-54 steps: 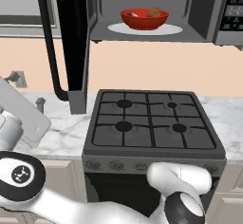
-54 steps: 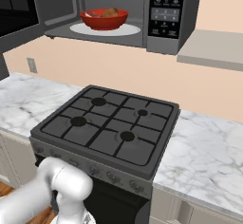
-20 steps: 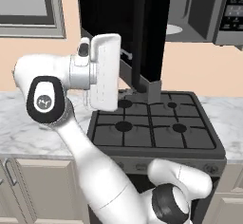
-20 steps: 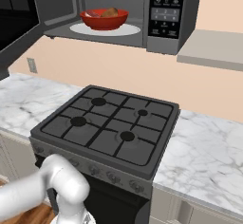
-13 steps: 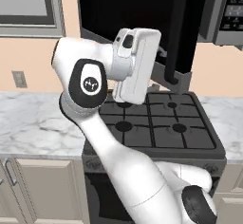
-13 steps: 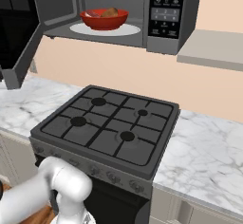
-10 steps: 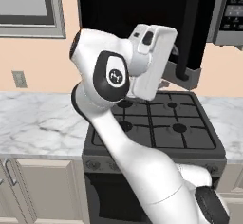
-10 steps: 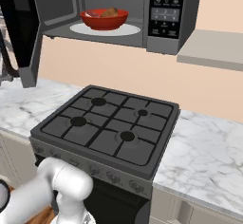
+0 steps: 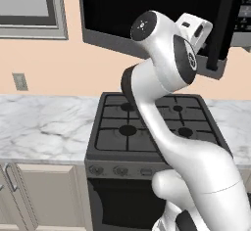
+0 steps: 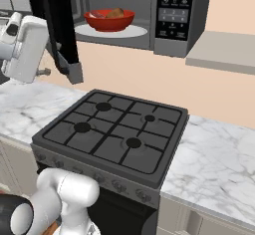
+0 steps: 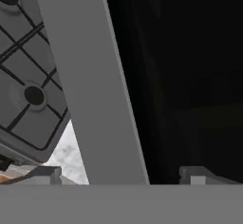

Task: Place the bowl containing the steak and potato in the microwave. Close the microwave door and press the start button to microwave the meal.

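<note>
Evidently the door-closing step is in hand. Farthest left in the right base view, the pincer (image 10: 52,55) is seen at the end of the white hand, set against the outer face of the microwave door (image 10: 57,20) near its lower edge, presumably so that the panel can be pushed round on its hinge rather than gripped. In the hand view the two finger tips (image 11: 45,173) stand spread well apart, nothing is held between them, and the door's grey frame and black window lie just ahead.

Further right, the red bowl (image 10: 109,19) is seen resting on the white turntable plate (image 10: 97,30) inside the cavity of the microwave (image 10: 149,10), with the brown potato (image 10: 115,13) showing above its rim; the steak cannot be made out clearly. The placing step is therefore judged done. The door is swung partway and the cavity is not yet covered.

Right again, the keypad panel (image 10: 173,7) is left untouched, as the start button is needed only once the door is shut. Below, the gas stove (image 10: 117,134) is set into the marble surface (image 10: 214,149).
</note>
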Robot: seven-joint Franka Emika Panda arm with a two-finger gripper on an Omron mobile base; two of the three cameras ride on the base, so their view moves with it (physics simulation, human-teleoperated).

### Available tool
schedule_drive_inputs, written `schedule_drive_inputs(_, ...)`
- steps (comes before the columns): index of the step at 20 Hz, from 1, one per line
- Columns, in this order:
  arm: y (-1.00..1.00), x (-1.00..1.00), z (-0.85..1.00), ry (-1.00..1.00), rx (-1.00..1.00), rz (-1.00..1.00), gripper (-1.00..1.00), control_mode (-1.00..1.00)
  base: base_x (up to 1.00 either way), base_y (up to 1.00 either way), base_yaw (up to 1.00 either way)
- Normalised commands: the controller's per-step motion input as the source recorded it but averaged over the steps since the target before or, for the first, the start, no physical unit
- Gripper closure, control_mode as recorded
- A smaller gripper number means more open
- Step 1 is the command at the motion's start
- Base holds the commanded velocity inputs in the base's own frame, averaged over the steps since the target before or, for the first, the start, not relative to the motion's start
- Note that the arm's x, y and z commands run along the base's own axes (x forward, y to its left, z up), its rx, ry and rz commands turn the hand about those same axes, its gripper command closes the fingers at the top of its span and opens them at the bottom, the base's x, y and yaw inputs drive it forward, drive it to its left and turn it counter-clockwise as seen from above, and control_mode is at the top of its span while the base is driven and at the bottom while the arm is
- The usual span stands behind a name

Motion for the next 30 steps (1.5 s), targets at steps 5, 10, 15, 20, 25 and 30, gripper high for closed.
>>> schedule_drive_inputs(5,-0.26,0.91,0.00,-0.17,0.10,0.22,-1.00,-1.00,0.00,0.00,0.00)
schedule_drive_inputs(10,-0.18,0.96,0.00,-0.14,0.07,0.22,-1.00,-1.00,0.00,0.00,0.00)
schedule_drive_inputs(15,-0.14,0.99,0.00,-0.11,0.02,0.19,-1.00,-1.00,0.00,0.00,0.00)
schedule_drive_inputs(20,-0.03,0.96,0.00,-0.01,0.00,0.09,-1.00,-1.00,0.00,0.00,0.00)
schedule_drive_inputs(25,-0.01,0.76,0.14,0.00,0.00,0.04,-1.00,-1.00,0.00,0.00,0.00)
schedule_drive_inputs(30,-0.05,0.60,0.30,0.01,0.00,0.02,-1.00,-1.00,0.00,0.00,0.00)
